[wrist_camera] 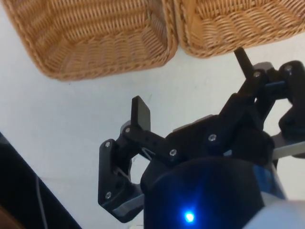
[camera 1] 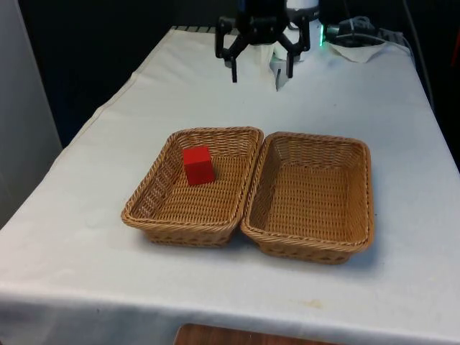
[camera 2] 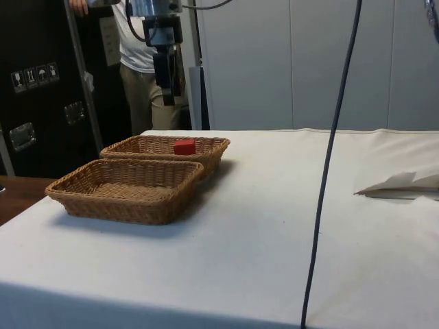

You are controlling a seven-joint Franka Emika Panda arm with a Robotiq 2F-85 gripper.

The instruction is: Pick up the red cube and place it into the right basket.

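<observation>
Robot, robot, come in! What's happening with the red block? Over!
Gripper open, high above the table's far end. Red cube in the basket on the front view's left, untouched. Other basket empty. Nothing blocking.

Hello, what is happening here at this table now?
A robot arm is to move the red cube between two wicker baskets. The cube lies in the basket on the front view's left; the other basket holds nothing. The gripper hangs open above the cloth behind the baskets, holding nothing. A person stands behind the table.
</observation>
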